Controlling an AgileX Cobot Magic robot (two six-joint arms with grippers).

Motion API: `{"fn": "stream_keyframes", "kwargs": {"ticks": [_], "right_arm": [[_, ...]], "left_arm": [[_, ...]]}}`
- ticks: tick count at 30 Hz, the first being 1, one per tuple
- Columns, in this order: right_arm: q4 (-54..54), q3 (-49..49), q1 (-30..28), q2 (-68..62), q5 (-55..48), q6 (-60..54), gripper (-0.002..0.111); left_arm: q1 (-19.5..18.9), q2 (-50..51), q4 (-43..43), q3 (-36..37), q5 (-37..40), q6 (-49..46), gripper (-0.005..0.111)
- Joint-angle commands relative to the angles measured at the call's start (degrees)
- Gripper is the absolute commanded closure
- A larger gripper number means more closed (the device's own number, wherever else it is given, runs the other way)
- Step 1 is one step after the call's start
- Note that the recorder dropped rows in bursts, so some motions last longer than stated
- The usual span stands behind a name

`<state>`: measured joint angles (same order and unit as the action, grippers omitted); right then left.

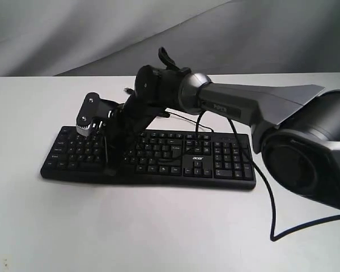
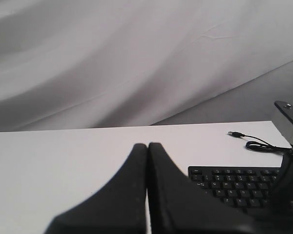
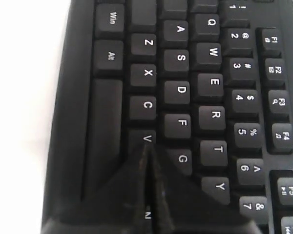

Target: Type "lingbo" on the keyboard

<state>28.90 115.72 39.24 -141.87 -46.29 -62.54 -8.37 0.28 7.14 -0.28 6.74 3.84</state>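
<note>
The black keyboard [image 1: 204, 161] lies across the white table, number pad to the right. My right gripper [image 1: 110, 169] reaches across from the right and points down at the keyboard's left half. In the right wrist view the keyboard [image 3: 180, 58] fills most of the frame. There the right gripper [image 3: 146, 146] is shut, its tip just past the V key [image 3: 145, 137] and beside the G key [image 3: 182, 158]; it covers the key beneath. Whether it touches a key I cannot tell. My left gripper [image 2: 147, 145] is shut and empty above bare table, left of the keyboard's corner [image 2: 234, 183]. It does not show in the exterior view.
A thin black cable [image 1: 272, 209] runs from behind the keyboard; its loose plug [image 2: 233, 133] lies on the table behind the keyboard. The white table [image 1: 158, 226] ends at a grey cloth backdrop [image 1: 73, 34].
</note>
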Motion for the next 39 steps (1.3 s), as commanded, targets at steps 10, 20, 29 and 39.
{"fn": "stream_keyframes", "kwargs": {"ticks": [10,20,29,39], "right_arm": [[-3.77,-7.56,-4.95,6.77,0.12,2.88,0.108],[2.44,-15.99,-7.44,10.31,7.05,-3.19,0.108],[6.75,-15.99,-7.44,9.62,8.59,-7.66,0.108],[7.98,-15.99,-7.44,8.63,8.93,-8.96,0.108]], "left_arm": [[0.38,-0.28,0.01,0.28,-0.5,0.12,0.106],[0.38,-0.28,0.01,0.28,-0.5,0.12,0.106],[0.38,-0.28,0.01,0.28,-0.5,0.12,0.106],[0.38,-0.28,0.01,0.28,-0.5,0.12,0.106]]}}
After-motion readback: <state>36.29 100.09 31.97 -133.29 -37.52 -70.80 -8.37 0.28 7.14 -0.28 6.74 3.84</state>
